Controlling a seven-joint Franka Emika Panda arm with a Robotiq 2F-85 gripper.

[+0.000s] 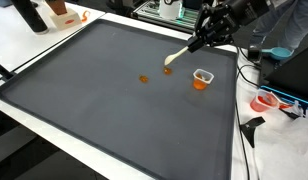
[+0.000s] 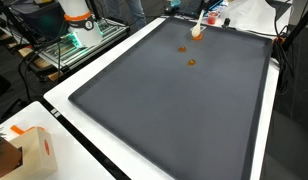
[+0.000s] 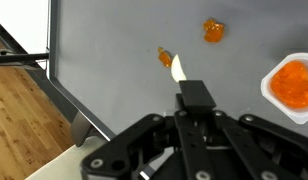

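Observation:
My gripper (image 1: 201, 41) hangs over the far part of a dark grey mat (image 1: 104, 100) and is shut on a white spoon. In the wrist view the gripper (image 3: 194, 104) holds the spoon (image 3: 178, 69) pointing forward, its tip next to a small orange piece (image 3: 164, 56). A second orange piece (image 3: 213, 31) lies further off. A small clear cup (image 1: 202, 79) with orange contents stands on the mat just beside the spoon; it also shows in the wrist view (image 3: 291, 82) and in an exterior view (image 2: 197, 32). One orange piece (image 1: 145, 79) lies left of the cup.
The mat (image 2: 184, 110) covers a white table (image 2: 64, 105). A cardboard box (image 2: 29, 150) stands at one table corner. A red and white item (image 1: 266, 102) lies off the mat. Cables and equipment (image 1: 164, 10) stand behind. Wooden floor (image 3: 24, 110) shows beyond the table edge.

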